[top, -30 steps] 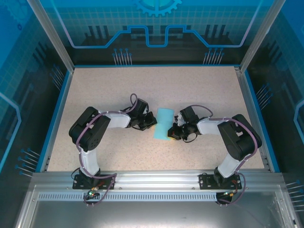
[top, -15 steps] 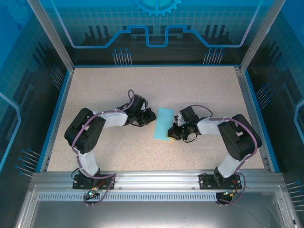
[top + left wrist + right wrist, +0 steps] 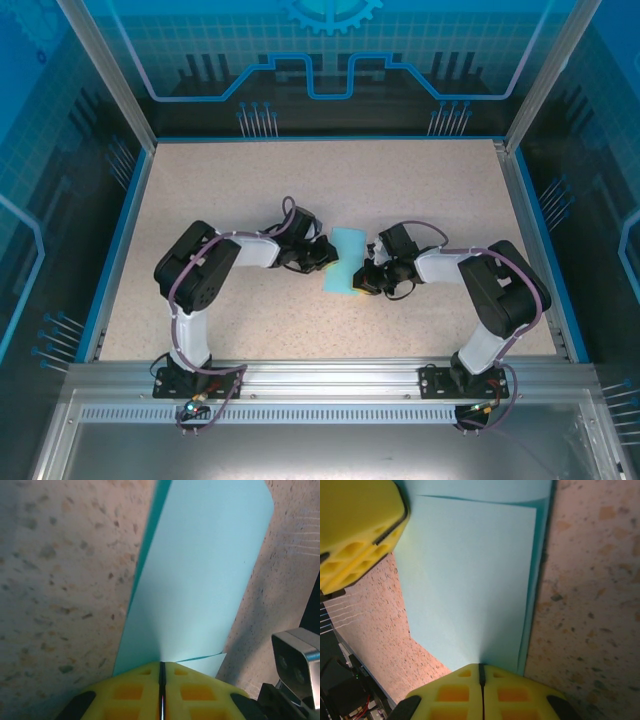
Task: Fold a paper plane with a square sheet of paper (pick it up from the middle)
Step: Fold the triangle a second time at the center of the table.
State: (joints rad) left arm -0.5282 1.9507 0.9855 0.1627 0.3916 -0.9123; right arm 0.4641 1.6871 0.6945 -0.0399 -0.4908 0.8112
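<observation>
The square sheet of paper [image 3: 346, 258] lies folded into a narrow light-cyan rectangle at the middle of the table, between the two arms. My left gripper [image 3: 328, 256] is slightly open, with its yellow tips [image 3: 161, 664] meeting the paper [image 3: 200, 580] at its left edge. There the top layer stands a little above the layer below. My right gripper [image 3: 364, 279] is shut, and its tips [image 3: 481, 666] rest against the paper [image 3: 470, 580] near its lower right corner. The left fingers [image 3: 355, 535] show at the paper's far side in the right wrist view.
The speckled beige table [image 3: 220, 190] is ringed by a blue rim [image 3: 125, 240] and glass walls. Part of the right arm's wrist [image 3: 297, 665] sits close beside the paper in the left wrist view.
The left arm drew back to the left, then came in again to the right, so its slightly open tips now sit on the paper's left edge. The right arm and paper stayed put.
</observation>
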